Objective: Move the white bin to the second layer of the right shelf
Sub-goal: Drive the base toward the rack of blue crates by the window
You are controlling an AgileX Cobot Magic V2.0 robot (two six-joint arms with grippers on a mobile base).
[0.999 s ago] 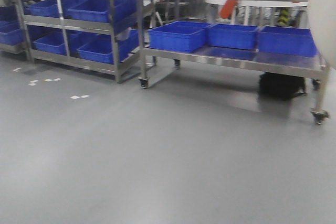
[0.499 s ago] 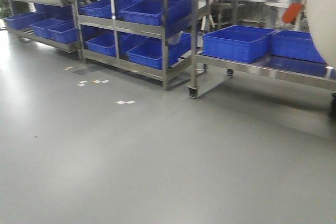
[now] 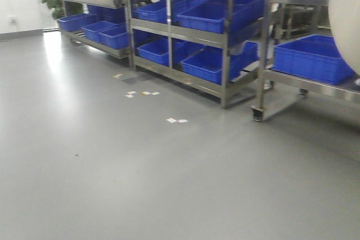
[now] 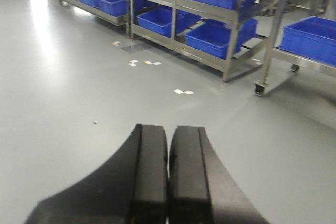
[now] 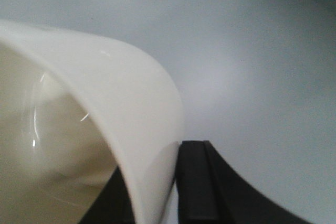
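The white bin (image 5: 94,103) is a glossy cream tub held off the floor, its rim wall pinched between the jaws of my right gripper (image 5: 163,163), which is shut on it. One black finger (image 5: 194,182) presses the outside of the wall and the other is inside the tub. In the front view only a curved slice of the white bin (image 3: 346,21) shows at the right edge. My left gripper (image 4: 169,129) is shut with nothing in it, held over bare grey floor. Steel racks stand ahead, but I cannot tell which is the right shelf second layer.
A steel rack (image 3: 225,37) with several blue crates (image 3: 211,66) stands ahead, and another rack (image 3: 90,9) lies farther left. A wheeled steel table (image 3: 264,54) carrying a blue crate (image 3: 312,57) is at the right. White tape marks (image 3: 176,120) dot the grey floor.
The front view has swung left: the wheeled table and racks slid to the right of the frame and a far rack and white wall appeared. The bin stays at the right edge.
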